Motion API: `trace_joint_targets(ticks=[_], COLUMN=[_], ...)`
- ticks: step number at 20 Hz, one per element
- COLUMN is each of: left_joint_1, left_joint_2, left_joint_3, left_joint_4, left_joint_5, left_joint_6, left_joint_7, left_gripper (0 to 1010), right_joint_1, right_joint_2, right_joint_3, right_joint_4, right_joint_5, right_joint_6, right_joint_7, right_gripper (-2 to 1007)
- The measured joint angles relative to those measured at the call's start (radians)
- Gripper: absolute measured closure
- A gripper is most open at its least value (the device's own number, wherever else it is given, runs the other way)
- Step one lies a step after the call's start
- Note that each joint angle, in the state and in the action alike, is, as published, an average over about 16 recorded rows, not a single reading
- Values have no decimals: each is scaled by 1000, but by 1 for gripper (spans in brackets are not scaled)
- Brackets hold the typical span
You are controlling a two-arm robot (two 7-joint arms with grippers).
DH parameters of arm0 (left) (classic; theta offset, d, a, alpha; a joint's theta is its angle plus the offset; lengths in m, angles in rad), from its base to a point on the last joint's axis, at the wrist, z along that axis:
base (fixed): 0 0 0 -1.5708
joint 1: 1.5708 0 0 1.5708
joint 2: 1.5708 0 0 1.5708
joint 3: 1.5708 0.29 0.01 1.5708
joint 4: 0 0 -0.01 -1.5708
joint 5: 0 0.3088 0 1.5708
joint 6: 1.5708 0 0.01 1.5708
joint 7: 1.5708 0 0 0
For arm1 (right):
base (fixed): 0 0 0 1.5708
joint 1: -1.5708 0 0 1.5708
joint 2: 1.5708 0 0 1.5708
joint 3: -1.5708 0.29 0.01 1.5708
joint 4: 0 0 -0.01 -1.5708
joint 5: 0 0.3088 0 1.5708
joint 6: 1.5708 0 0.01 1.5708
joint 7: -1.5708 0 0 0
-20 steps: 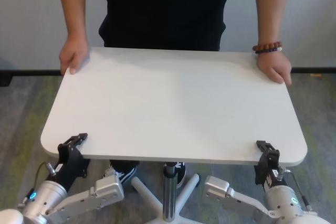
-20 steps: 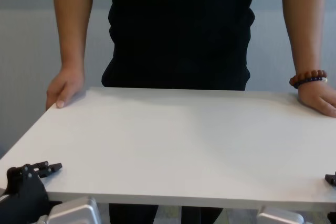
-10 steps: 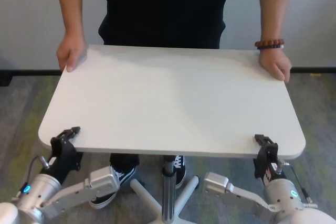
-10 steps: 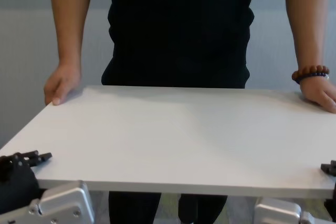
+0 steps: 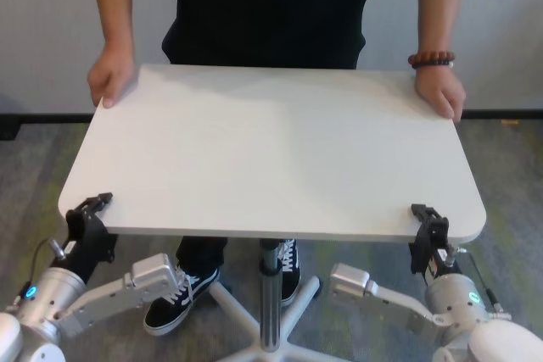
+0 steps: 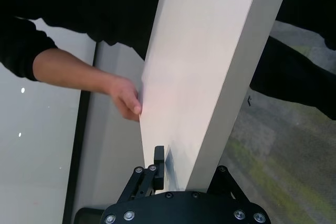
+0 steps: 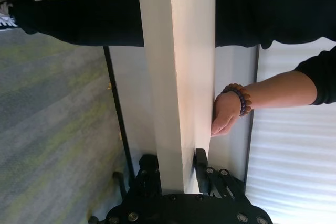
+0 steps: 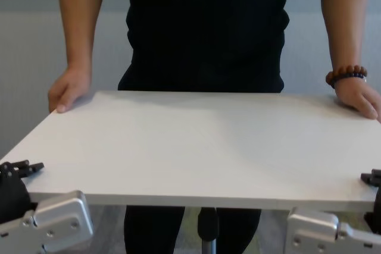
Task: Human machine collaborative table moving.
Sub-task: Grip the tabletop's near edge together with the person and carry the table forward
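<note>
The table (image 5: 271,154) is a white tabletop on a silver pole (image 5: 268,294). The human (image 5: 271,6), in black, stands at its far side with a hand on each far corner, a bead bracelet (image 5: 430,59) on one wrist. My left gripper (image 5: 92,207) is shut on the near left corner of the table. My right gripper (image 5: 428,219) is shut on the near edge by the right corner. Each wrist view shows the table's thin edge (image 6: 231,93) (image 7: 163,103) clamped between that gripper's (image 6: 184,178) (image 7: 176,174) fingers. In the chest view both grippers (image 8: 18,168) (image 8: 372,178) sit at the near corners.
White star-shaped base legs (image 5: 237,307) spread from the pole on grey carpet (image 5: 509,175). The human's black and white shoe (image 5: 174,298) stands close to the base, near my left forearm (image 5: 127,286). A pale wall with a dark skirting strip (image 5: 42,116) runs behind.
The table has shifted away from me and towards the left, and both grippers have gone with it, still clamped. The human has moved back, and a shoe now shows more fully beside the base.
</note>
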Motion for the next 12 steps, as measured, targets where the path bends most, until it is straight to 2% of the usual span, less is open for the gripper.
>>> trace_joint_targets(ticks=[6,12], left_joint_1=[-42,-99], left_joint_2=[-9,-26], left_joint_3=[-4,3], left_joint_4=[47,110], left_joint_5=[1,5], left_joint_6=[-4,-11], left_joint_7=[11,27], left_gripper=[668,669], right_joint_1=[35,81], right_joint_2=[-11,-28], right_joint_3=[13,19], right_joint_4=[34,89], right_joint_5=[-10,-21], right_joint_6=[-27,-64], right_joint_7=[3,2], right_gripper=[723,724])
